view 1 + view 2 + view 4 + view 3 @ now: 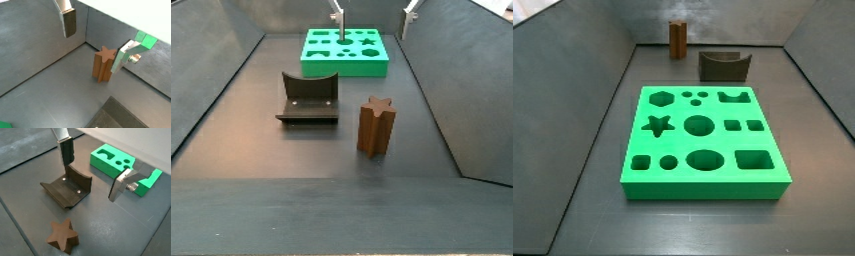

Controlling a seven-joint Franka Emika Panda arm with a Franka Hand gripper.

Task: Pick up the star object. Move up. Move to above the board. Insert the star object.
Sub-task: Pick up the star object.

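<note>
The end effector [97, 37] hangs high above the bench with its two silver fingers [69, 22] spread wide and nothing between them; it is released and touches no piece. In both wrist views the dark pads face an empty gap, and in a side view only the fingertips [337, 14] show at the upper edge, above the far end of the scene.

Below it, the star object [103, 64] stands upright on the grey bench [47, 95], free of the fingers. In a side view this brown peg [374, 126] stands near the camera and to the right, just beside the dark notched block [307, 98], which sits a little further off and to the left. The board [345, 52] lies beyond both, near the far wall, with its star hole [659, 125] on one side of the hole pattern.

My judgement is that the grasp has not begun. The peg is tall and slim, so a descent that is off-centre could let one finger clip its top and tip it over. A grip across the ridge tips rather than the flanks might let it twist, and then the star points would not line up with the hole at insertion.
</note>
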